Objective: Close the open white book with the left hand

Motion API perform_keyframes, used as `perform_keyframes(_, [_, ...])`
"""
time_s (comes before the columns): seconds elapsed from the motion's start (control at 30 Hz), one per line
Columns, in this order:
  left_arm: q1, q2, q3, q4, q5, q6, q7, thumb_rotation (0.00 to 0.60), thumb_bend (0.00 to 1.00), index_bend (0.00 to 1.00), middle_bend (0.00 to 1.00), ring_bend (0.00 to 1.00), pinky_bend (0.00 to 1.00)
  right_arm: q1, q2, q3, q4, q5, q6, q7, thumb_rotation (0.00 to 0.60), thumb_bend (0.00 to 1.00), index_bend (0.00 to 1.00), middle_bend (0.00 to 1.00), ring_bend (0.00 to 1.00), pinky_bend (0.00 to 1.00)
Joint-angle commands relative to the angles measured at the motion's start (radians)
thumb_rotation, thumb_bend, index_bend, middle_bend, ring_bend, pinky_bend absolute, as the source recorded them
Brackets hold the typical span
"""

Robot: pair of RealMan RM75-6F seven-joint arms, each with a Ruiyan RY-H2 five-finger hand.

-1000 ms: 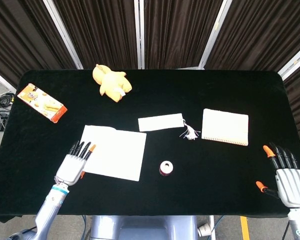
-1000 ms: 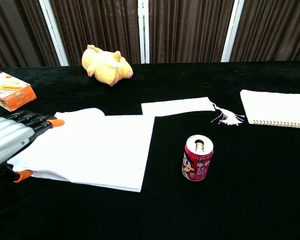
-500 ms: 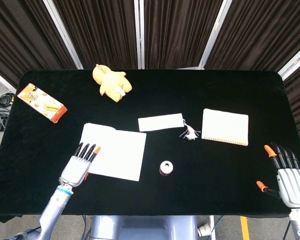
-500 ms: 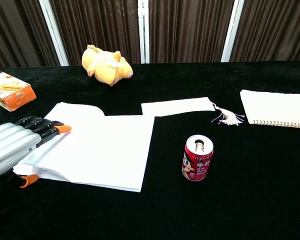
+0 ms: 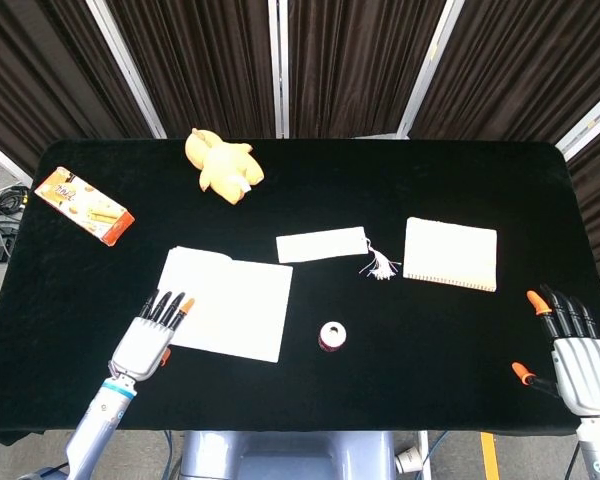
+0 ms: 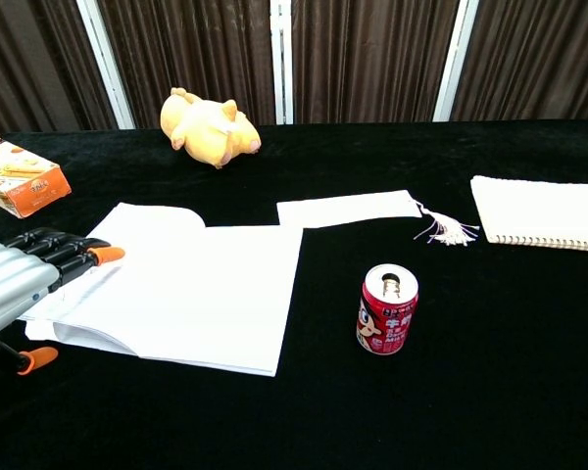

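1. Head view gives us the table [image 5: 310, 190], draped in black cloth and backed by dark curtains; everything else lies on it.
2. Next we see the white book [image 5: 232, 302] [image 6: 191, 289] at the front left of the table. In the chest view its far left corner curls up a little, so we cannot say it lies fully flat.
3. We find the spiral notebook [image 5: 451, 253] [image 6: 544, 212] lying shut on the right side, well apart from the book.
4. The left hand [image 5: 152, 335] [image 6: 24, 279] sits at the book's near left corner, fingers extended side by side and laid over the page edge, thumb out to the side; it has hold of nothing.
5. The right hand [image 5: 573, 350] rests at the front right corner of the table, fingers spread and empty, well apart from every object.
6. The yellow plush toy [image 5: 223, 163] [image 6: 208, 127] lies at the back left.
7. The orange snack box [image 5: 83, 205] [image 6: 18, 174] lies at the far left edge.
8. The white bookmark [image 5: 323, 244] [image 6: 348, 208], with its tassel to the right, lies between book and notebook.
9. The red can [image 5: 331, 336] [image 6: 387, 309] stands upright just right of the book.
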Motion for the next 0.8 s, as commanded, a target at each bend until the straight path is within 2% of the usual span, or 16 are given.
perform_keyframes(0.03, [-0.003, -0.011, -0.002, 0.018, -0.008, -0.007, 0.003, 0.6, 0.28, 0.0, 0.0, 0.0, 0.0, 0.0, 0.0, 0.0, 0.0, 0.0, 0.0, 0.0, 0.6, 0.03, 0.02, 0.0, 0.0, 0.0])
perform_keyframes(0.3, [-0.01, -0.06, -0.021, 0.092, -0.023, 0.001, 0.004, 0.6, 0.29, 0.0, 0.0, 0.0, 0.0, 0.0, 0.001, -0.001, 0.0, 0.0, -0.002, 0.002, 0.6, 0.03, 0.02, 0.0, 0.0, 0.0])
perform_keyframes(0.4, [-0.011, -0.083, -0.03, 0.132, -0.012, 0.029, -0.002, 0.6, 0.35, 0.0, 0.0, 0.0, 0.0, 0.001, 0.001, -0.002, 0.0, -0.001, -0.004, 0.001, 0.6, 0.03, 0.02, 0.0, 0.0, 0.0])
perform_keyframes(0.6, [-0.01, -0.109, -0.037, 0.171, 0.002, 0.065, -0.016, 0.6, 0.55, 0.0, 0.0, 0.0, 0.0, 0.001, 0.0, -0.004, -0.001, -0.002, -0.008, -0.002, 0.6, 0.03, 0.02, 0.0, 0.0, 0.0])
perform_keyframes(0.8, [-0.009, -0.101, -0.022, 0.154, 0.041, 0.104, -0.025, 0.6, 0.58, 0.0, 0.0, 0.0, 0.0, 0.002, 0.0, -0.004, -0.003, 0.0, -0.009, -0.003, 0.6, 0.03, 0.02, 0.0, 0.0, 0.0])
